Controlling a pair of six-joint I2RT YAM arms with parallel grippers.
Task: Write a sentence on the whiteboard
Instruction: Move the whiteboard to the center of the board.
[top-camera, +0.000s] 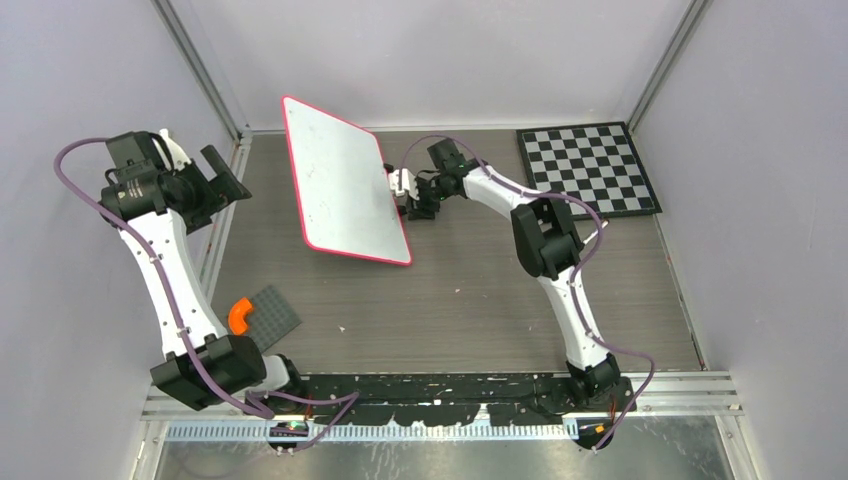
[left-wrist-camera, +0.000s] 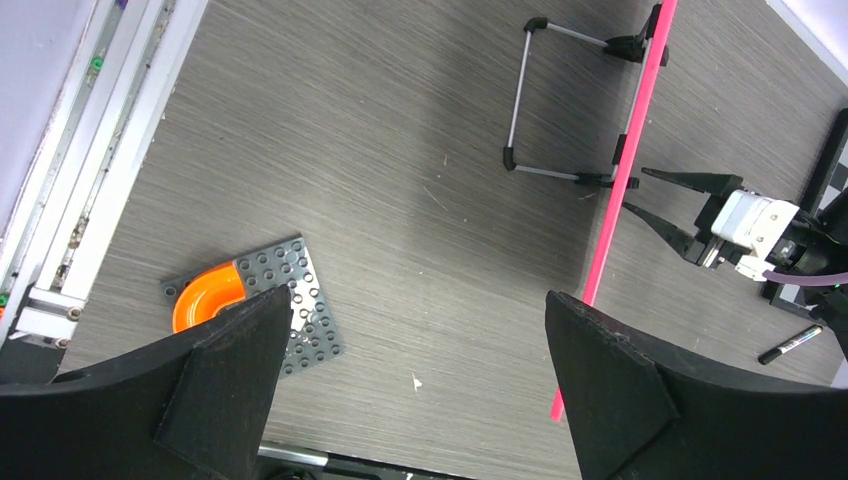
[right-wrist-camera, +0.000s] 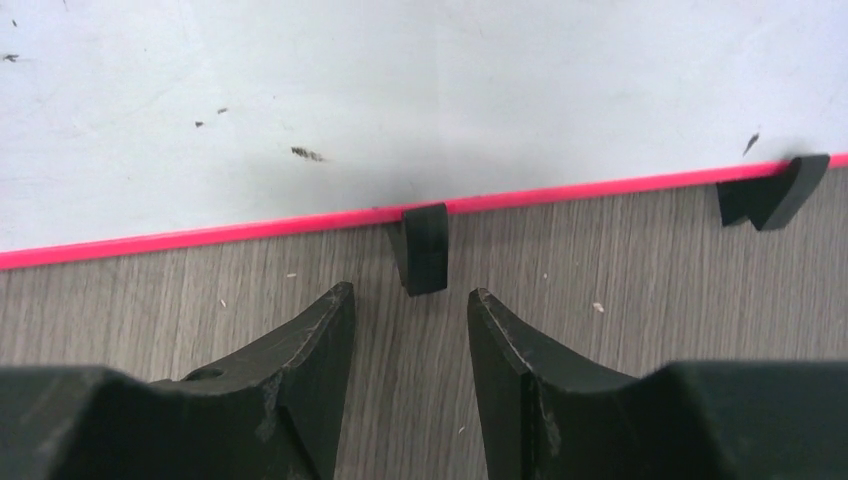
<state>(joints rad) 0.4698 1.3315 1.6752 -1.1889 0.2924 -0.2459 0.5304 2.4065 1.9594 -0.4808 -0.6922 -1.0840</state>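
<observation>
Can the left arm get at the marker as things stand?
Probably not directly: the marker lies beyond the propped whiteboard, beside the right arm's elbow, so the board blocks the left gripper.

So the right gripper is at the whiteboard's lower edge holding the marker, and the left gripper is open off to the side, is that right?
Not quite. The right gripper holds nothing: its jaws stand apart, empty, before a clip on the whiteboard edge. The marker lies on the table, as the left wrist view shows. The left gripper is open.
</observation>
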